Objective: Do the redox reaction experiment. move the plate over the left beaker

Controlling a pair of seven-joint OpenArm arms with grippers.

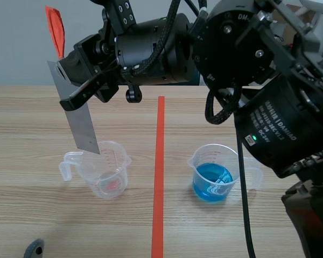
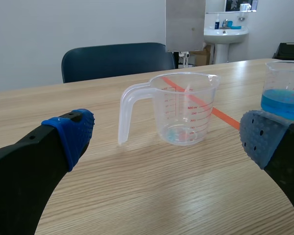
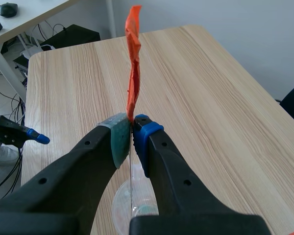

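Note:
A grey metal plate point(image 1: 82, 123) with an orange-red tag point(image 1: 55, 29) at its top hangs tilted, its lower edge just above the rim of the left beaker point(image 1: 105, 172). The right arm reaches across from the right, and my right gripper point(image 1: 70, 80) is shut on the plate's upper part. In the right wrist view the plate is edge-on between the pads point(image 3: 120, 139), with the tag point(image 3: 133, 63) above and the beaker point(image 3: 137, 205) below. My left gripper point(image 2: 166, 134) is open, held above the table, facing the clear beaker point(image 2: 179, 110); the plate point(image 2: 185, 24) hangs above it.
A second beaker point(image 1: 214, 174) with blue liquid stands right of the orange-red tape line point(image 1: 159, 177). The left beaker shows a little bluish and reddish colour at its bottom. A blue chair point(image 2: 117, 61) stands beyond the table's far edge. The left fingertip point(image 1: 35, 248) shows at the front left.

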